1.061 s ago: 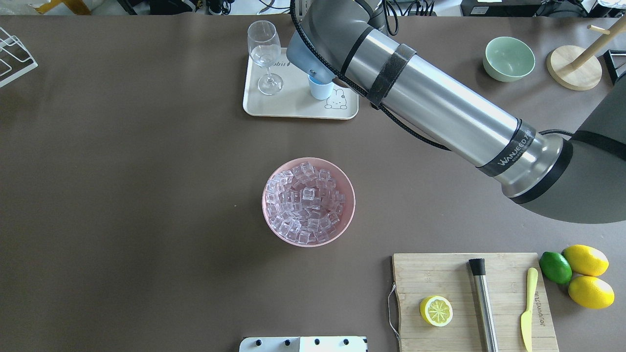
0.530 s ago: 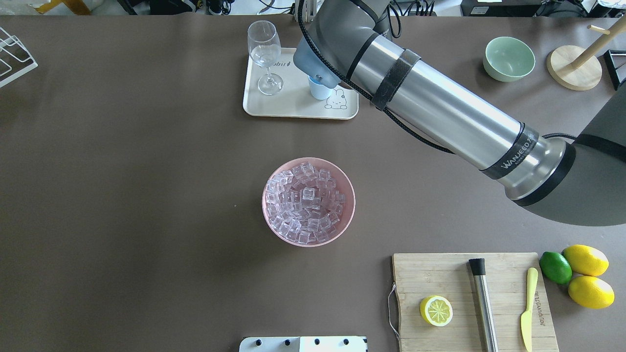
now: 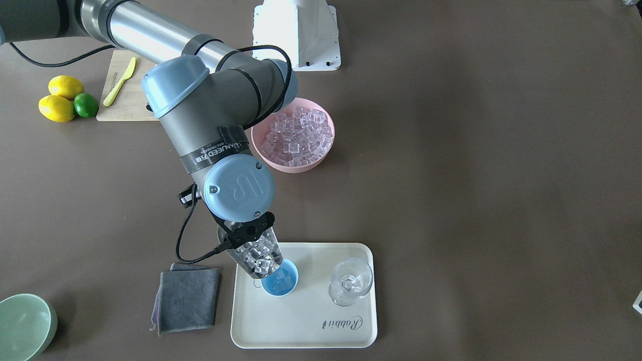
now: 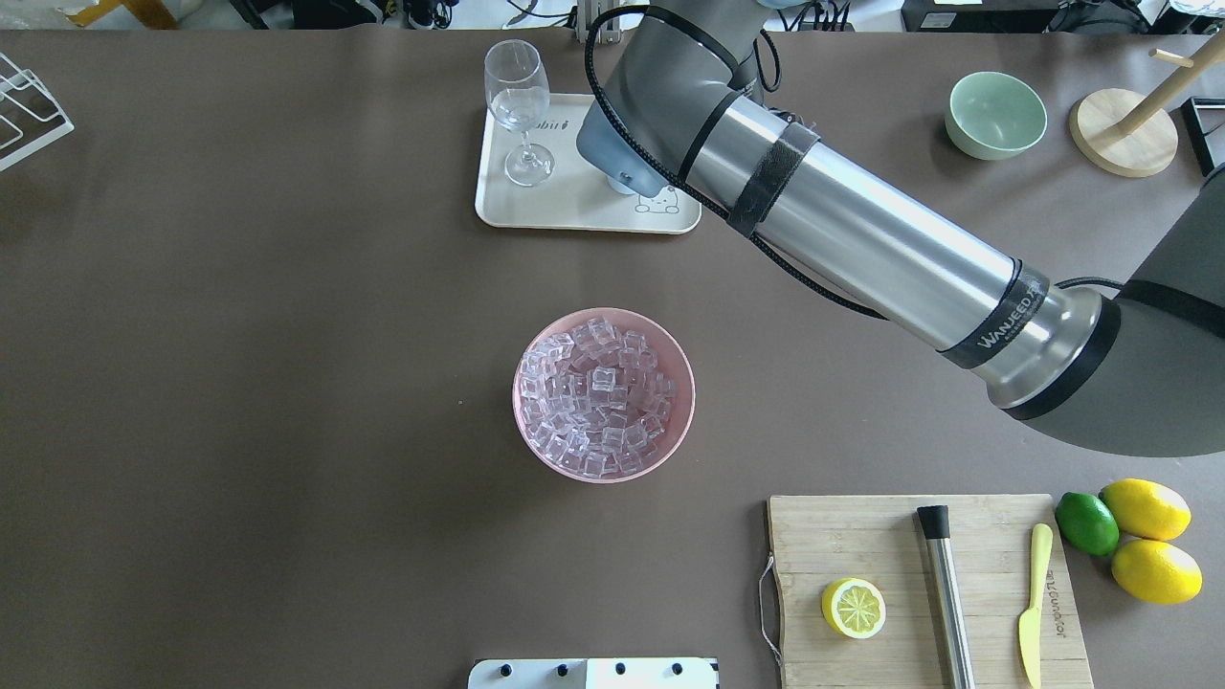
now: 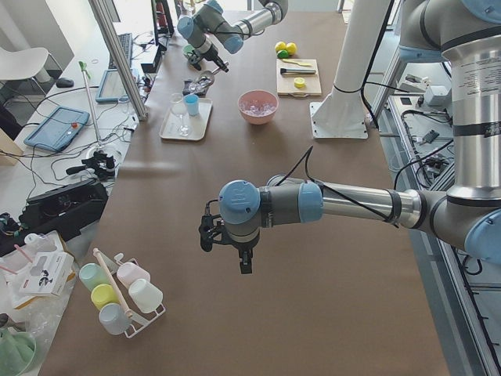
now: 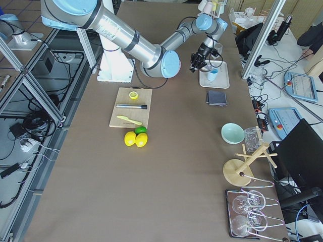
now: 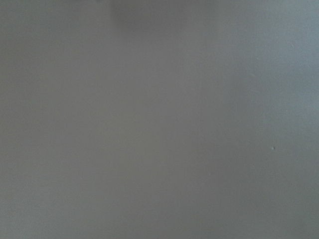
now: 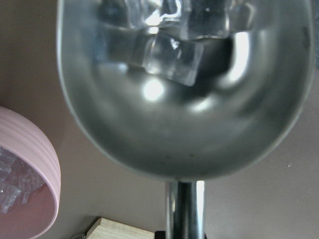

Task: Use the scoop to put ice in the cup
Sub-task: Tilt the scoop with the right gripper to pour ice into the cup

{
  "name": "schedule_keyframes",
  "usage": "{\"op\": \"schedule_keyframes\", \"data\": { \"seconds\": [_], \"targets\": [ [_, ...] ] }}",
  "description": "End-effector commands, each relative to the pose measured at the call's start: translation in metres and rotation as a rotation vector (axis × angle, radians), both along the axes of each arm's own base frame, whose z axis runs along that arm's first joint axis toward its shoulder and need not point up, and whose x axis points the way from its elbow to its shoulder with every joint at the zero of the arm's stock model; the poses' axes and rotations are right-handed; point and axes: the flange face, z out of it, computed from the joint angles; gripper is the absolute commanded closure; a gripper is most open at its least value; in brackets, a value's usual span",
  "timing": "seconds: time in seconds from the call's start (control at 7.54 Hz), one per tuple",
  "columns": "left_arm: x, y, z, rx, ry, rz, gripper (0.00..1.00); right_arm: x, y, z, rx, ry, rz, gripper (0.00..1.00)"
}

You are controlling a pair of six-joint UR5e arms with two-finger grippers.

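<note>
The steel scoop (image 3: 253, 254) is tilted mouth-down over the light-blue cup (image 3: 282, 282) on the cream tray (image 3: 301, 326). Ice (image 3: 257, 256) lies in the scoop's trough, and some ice sits in the cup. My right gripper (image 3: 245, 231) is shut on the scoop's rod handle, under the wrist. The right wrist view shows the trough (image 8: 184, 119) with ice cubes (image 8: 169, 57) at its far end. In the overhead view my right arm hides the cup. My left gripper (image 5: 244, 262) hangs over bare table far from the tray; I cannot tell if it is open or shut.
A pink bowl (image 4: 603, 394) full of ice sits mid-table. A clear stemmed glass (image 3: 351, 281) stands on the tray beside the cup. A grey cloth (image 3: 186, 298) lies next to the tray. A cutting board (image 4: 928, 588) holds a lemon half, steel cylinder and knife.
My right wrist has sunk a little, over the cup. The cup showed partly below the wrist before and is now hidden in the overhead view.
</note>
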Motion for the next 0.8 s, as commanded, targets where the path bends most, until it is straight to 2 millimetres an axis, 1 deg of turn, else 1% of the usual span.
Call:
{"op": "schedule_keyframes", "data": {
  "seconds": [0.0, 0.13, 0.27, 0.4, 0.53, 0.66],
  "targets": [
    [0.000, 0.000, 0.000, -0.001, 0.000, 0.000, 0.02, 0.005, 0.002, -0.020, -0.006, 0.005, -0.014, 1.00],
    [0.000, 0.000, 0.000, -0.001, 0.000, 0.000, 0.02, 0.019, -0.003, -0.034, 0.001, 0.022, -0.019, 1.00],
    [0.000, 0.000, 0.000, 0.001, 0.000, 0.002, 0.02, 0.006, -0.006, -0.002, -0.020, 0.045, -0.034, 1.00],
    [0.000, 0.000, 0.000, 0.001, 0.000, 0.002, 0.02, -0.001, -0.007, 0.010, -0.018, 0.046, -0.041, 1.00],
    [0.000, 0.000, 0.000, -0.001, 0.000, 0.000, 0.02, 0.000, -0.009, 0.013, -0.010, 0.067, -0.045, 1.00],
    [0.000, 0.000, 0.000, -0.001, 0.000, 0.000, 0.02, -0.003, -0.009, 0.014, 0.001, 0.093, -0.056, 1.00]
  ]
}}
